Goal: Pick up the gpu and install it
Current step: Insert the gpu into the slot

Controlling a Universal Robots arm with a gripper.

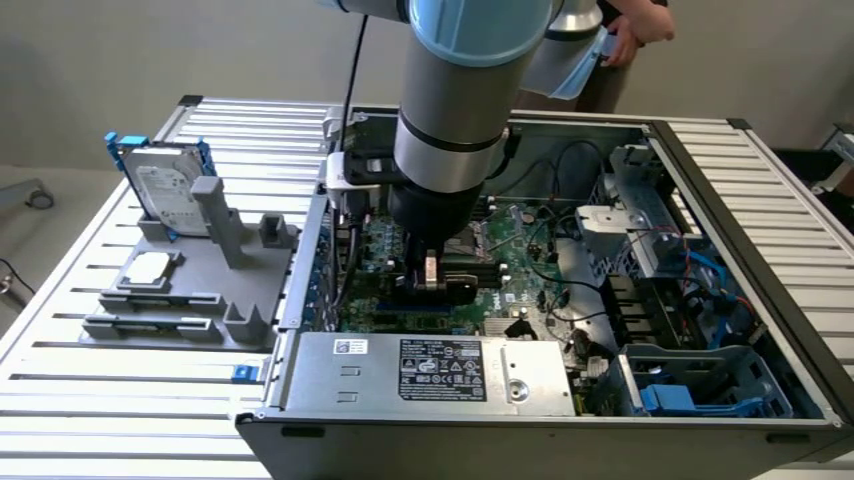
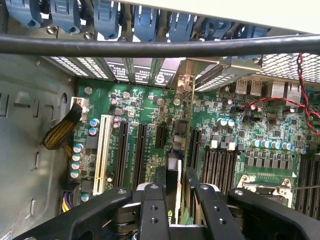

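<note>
The gripper clamped the gpu edge-on above the motherboard's expansion slots; slight misalignment risked jamming its connector or bracket.

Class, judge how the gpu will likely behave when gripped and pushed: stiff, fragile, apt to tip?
Probably stiff: the gpu looks straight, edge-on in the pincer. Likely tippy: it is thin and stands on edge. Possibly fragile: pushed askew against the motherboard, it might crack.

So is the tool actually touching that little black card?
Touching. The wrist view shows the gpu standing edge-on, pinched from both sides between the tool's fingers.
</note>
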